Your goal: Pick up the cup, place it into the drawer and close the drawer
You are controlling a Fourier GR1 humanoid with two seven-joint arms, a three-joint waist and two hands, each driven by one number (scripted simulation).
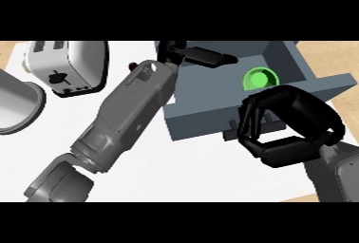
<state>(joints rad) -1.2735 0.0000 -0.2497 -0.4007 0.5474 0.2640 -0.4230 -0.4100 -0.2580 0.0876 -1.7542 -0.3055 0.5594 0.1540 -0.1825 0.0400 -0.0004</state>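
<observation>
so the green cup (258,79) is already sitting inside the open drawer (210,118); the drawer front is being met by the curled, empty right hand (291,126), left hand (200,54) resting open behind it, so pushing shut looks next

1. The drawer (210,121) sits toward 2 o'clock on the desk (196,175), pulled open.
2. The cup (258,79) lies in the drawer, near its front, right of the middle.
3. The toaster (67,66) stands at 10 o'clock, well apart from the drawer.
4. A round vessel (17,107) lies at 9 o'clock, just before the toaster.
5. The left robot hand (193,54) lies over the drawer's 11 o'clock rim.
6. The right robot hand (288,126) lies at 4 o'clock, over the drawer's front.
</observation>
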